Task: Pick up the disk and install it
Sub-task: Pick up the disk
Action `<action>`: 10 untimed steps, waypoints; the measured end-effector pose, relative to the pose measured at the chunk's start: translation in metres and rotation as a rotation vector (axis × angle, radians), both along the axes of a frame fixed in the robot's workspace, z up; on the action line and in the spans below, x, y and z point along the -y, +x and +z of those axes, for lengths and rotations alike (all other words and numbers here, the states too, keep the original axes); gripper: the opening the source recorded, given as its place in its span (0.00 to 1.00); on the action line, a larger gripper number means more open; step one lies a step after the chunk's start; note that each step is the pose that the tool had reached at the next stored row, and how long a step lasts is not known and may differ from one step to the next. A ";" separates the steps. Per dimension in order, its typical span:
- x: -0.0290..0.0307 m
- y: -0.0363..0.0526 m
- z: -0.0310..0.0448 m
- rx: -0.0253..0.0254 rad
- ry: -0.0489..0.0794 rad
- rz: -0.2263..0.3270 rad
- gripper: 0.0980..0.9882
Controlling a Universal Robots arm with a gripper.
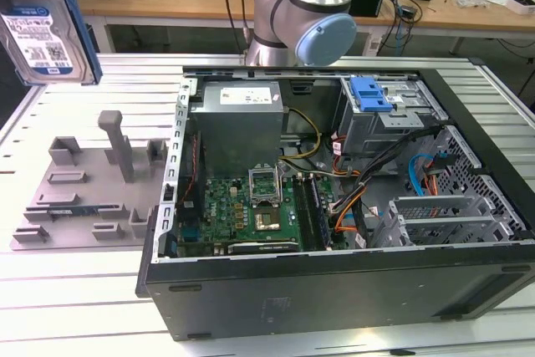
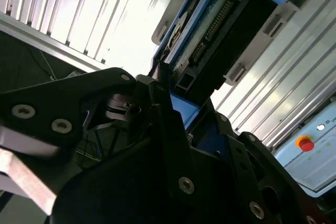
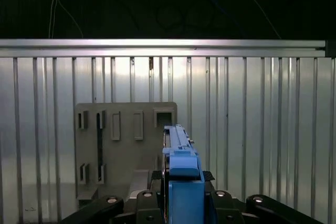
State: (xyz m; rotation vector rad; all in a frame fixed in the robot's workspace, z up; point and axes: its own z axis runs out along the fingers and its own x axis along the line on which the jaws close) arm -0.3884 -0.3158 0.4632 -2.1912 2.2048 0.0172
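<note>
The disk (image 1: 42, 27), a silver hard drive with a white-and-blue label and a blue frame, hangs upright in the air at the exterior view's far left. It is high above the grey holder plate (image 1: 92, 190). In both wrist views my gripper (image 3: 182, 178) is shut on the disk's blue frame (image 3: 181, 158), with black fingers (image 3: 210, 176) on either side. The second wrist view shows the disk's edge and connector (image 2: 220, 30) sticking out past the gripper (image 2: 178, 109). Seen from the first wrist view, the holder plate (image 3: 126, 140) lies mostly to the left of the disk.
An open computer case (image 1: 334, 277) lies on the slatted aluminium table (image 1: 75, 290), right of the holder plate. Inside are a grey power-supply box (image 1: 238, 123), the mainboard (image 1: 251, 206), cables and a drive cage with a blue clip (image 1: 372, 94). The arm's elbow (image 1: 305, 14) hangs above the case's far side.
</note>
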 end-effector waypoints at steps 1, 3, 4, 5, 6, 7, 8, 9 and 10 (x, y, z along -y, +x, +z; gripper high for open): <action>0.0001 0.0002 0.0029 0.0000 0.002 0.000 0.30; 0.0006 0.0008 0.0091 0.0001 0.005 0.000 0.30; 0.0007 0.0009 0.0111 0.0000 0.005 0.000 0.30; 0.0009 0.0011 0.0133 -0.0001 0.006 0.000 0.30; 0.0011 0.0011 0.0142 -0.0001 0.006 0.000 0.30; 0.0011 0.0011 0.0142 0.0000 0.006 0.000 0.30; 0.0012 0.0011 0.0142 0.0001 0.006 0.000 0.30; 0.0013 0.0011 0.0143 -0.0001 0.006 0.000 0.30; 0.0013 0.0011 0.0144 0.0000 0.006 0.000 0.30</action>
